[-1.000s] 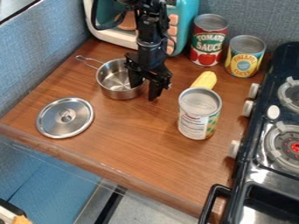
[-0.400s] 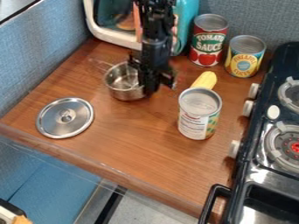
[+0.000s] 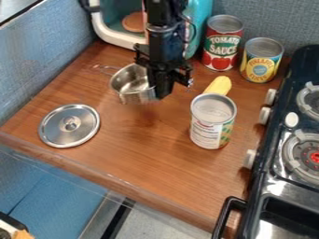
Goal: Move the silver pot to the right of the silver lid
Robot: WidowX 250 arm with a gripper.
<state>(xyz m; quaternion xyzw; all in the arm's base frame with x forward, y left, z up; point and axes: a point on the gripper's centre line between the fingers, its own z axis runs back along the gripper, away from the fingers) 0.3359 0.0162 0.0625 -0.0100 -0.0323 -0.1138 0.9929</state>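
Silver and shiny, the pot (image 3: 129, 87) is pinched at its rim by the black gripper (image 3: 162, 94). It seems to be just off the wood counter (image 3: 137, 149), up and to the right of the lid (image 3: 70, 125) as the camera sees it. Now it should go slowly toward the front edge, to a spot beside the lid. Hold on tight, as the pot seems to lean and might swing or slip. Keep away from the can (image 3: 212, 123), set the bottom down flat, then let go softly.
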